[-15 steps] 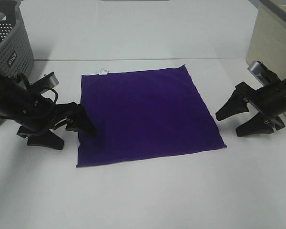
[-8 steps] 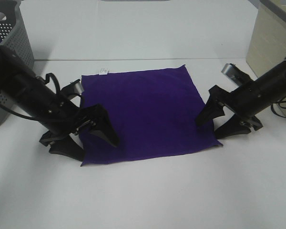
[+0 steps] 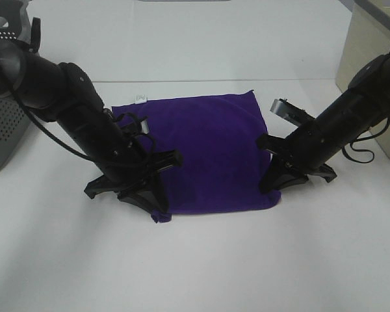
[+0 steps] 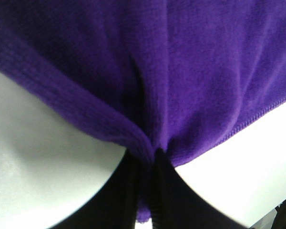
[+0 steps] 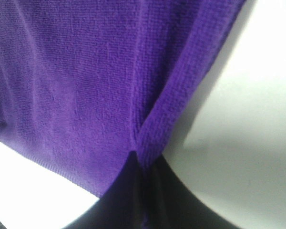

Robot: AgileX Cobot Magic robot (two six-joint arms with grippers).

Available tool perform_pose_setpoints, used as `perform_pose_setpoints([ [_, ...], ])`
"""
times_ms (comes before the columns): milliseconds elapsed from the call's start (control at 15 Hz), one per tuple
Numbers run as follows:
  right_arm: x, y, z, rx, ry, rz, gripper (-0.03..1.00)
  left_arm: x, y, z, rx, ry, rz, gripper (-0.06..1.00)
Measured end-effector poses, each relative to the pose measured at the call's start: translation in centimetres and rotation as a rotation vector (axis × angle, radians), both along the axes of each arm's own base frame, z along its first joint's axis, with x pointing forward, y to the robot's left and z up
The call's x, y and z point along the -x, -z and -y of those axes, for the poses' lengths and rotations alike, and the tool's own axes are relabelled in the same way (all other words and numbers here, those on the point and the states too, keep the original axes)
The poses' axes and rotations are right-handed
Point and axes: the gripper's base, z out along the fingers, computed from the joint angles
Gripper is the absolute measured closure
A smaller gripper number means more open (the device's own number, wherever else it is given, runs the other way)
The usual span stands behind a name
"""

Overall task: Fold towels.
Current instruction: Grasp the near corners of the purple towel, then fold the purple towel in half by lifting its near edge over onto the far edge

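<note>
White tabletop; towel corners between left gripper and right gripper jaws

Matte black arms, tapered black left hand, looped cables, silver wrist block

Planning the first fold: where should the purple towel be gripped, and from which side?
Probably its two near corners, one from each outer side: the purple towel lies flat, so only edges offer a pinch. The left gripper and right gripper are shut there.
</note>
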Motion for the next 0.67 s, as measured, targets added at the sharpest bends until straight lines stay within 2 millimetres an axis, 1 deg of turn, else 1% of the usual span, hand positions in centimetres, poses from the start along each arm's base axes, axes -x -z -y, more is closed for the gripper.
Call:
perform_pose_setpoints([
  [67,0.0,0.0,0.0,0.001,0.004,-0.002,0.94,0.0,0.0,0.0,0.000,0.000,0.002,0.93],
  [267,0.0,0.0,-0.1,-0.006,0.012,-0.013,0.94,0.0,0.0,0.0,0.002,0.028,0.015,0.94],
  [400,0.4,-0.1,-0.2,-0.028,0.005,-0.046,0.94,0.0,-0.2,-0.1,-0.003,0.088,0.044,0.94],
  [467,0.7,-0.2,-0.3,-0.040,-0.001,-0.066,0.94,0.2,-0.6,-0.2,-0.023,0.138,0.062,0.94],
  [600,1.0,-0.9,-0.4,-0.053,-0.010,-0.078,0.94,0.6,-1.6,-0.9,-0.086,0.250,0.094,0.94],
  [667,1.0,-2.0,-0.6,-0.078,0.001,-0.078,0.94,0.7,-2.0,-1.1,-0.104,0.278,0.102,0.94],
])
